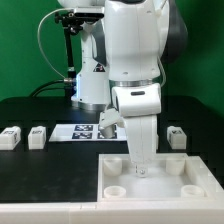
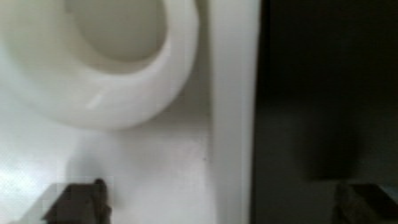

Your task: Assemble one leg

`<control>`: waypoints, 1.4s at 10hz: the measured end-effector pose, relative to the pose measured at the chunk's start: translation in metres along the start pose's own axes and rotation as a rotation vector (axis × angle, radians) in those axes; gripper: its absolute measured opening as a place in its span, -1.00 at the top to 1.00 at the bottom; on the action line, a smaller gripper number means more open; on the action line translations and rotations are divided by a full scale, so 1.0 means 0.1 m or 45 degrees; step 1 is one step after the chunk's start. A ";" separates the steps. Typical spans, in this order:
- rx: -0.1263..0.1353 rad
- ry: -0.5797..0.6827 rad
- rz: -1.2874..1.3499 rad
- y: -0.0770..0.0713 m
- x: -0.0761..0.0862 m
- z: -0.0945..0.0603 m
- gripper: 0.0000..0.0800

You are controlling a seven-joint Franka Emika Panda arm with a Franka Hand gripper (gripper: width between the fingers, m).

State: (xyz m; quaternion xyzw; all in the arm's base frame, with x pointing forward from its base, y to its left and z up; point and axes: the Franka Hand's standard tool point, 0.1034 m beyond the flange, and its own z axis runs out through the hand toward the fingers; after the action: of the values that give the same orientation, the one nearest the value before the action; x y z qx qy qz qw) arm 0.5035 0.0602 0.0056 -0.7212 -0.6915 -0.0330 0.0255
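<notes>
My gripper (image 1: 139, 172) points straight down over the far edge of the large white rimmed panel (image 1: 160, 185), near its middle. In the wrist view the gripper (image 2: 217, 200) is open, with the dark fingertips (image 2: 71, 202) wide apart and nothing between them but the panel's rim (image 2: 222, 120). One round hole (image 2: 116, 40) of the panel shows close by. Small white legs with marker tags lie on the black table: two at the exterior view's left (image 1: 10, 137) (image 1: 37, 135), one at the right (image 1: 177, 135), and one (image 1: 108, 122) beside my hand.
The marker board (image 1: 78, 131) lies flat behind the panel, left of my arm. The arm's white base (image 1: 92, 85) and cables stand at the back. The panel has round holes at its near corners (image 1: 116, 189).
</notes>
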 end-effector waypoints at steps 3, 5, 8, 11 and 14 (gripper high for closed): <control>0.000 0.000 0.001 0.00 0.00 0.00 -0.62; -0.028 -0.006 0.107 0.00 0.08 -0.19 -0.62; -0.053 -0.011 0.440 -0.24 0.45 -0.43 -0.62; -0.054 0.025 1.067 -0.31 0.73 -0.49 -0.62; -0.028 0.050 1.509 -0.33 0.77 -0.49 -0.62</control>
State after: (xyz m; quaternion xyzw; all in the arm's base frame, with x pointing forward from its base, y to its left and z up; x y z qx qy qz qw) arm 0.4730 0.1340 0.0602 -0.9838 -0.1700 -0.0338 0.0449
